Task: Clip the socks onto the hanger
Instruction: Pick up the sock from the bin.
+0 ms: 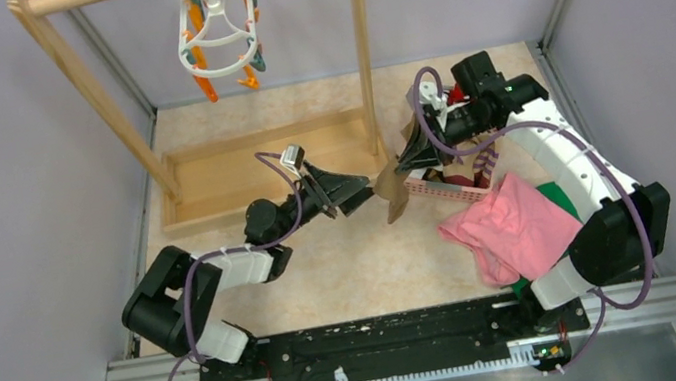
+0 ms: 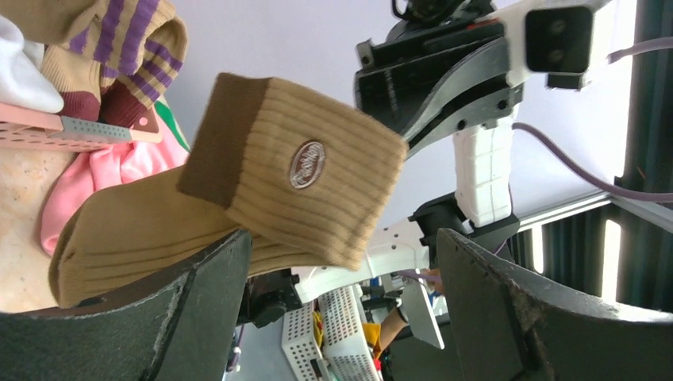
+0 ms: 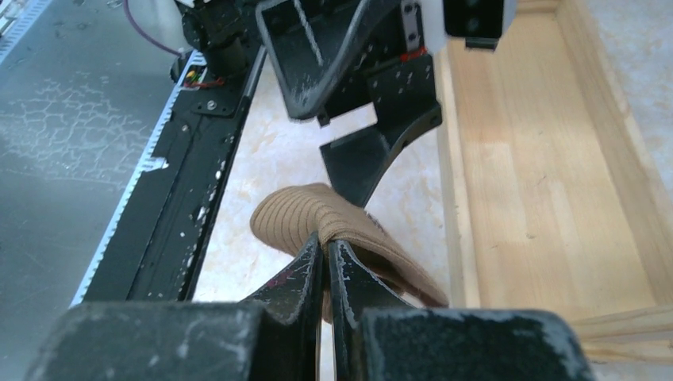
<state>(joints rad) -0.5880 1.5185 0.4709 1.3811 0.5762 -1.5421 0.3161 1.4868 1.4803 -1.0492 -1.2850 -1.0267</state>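
Now your right gripper (image 3: 325,242) pinches the soft, floppy sock (image 3: 317,218) tight, so grab its loose end with your wide-open, empty left gripper (image 2: 341,246).

The olive-brown sock (image 2: 294,182) is ribbed knit cloth, matt, with a woven oval patch. The right hand (image 3: 325,248) has matt black fingers (image 3: 298,282), scuffed pale. At eleven o'clock, the hanger (image 1: 220,38) is smooth white plastic on a bare wooden rack (image 1: 212,184).

Bright, even lighting; soft shadows, little blur.
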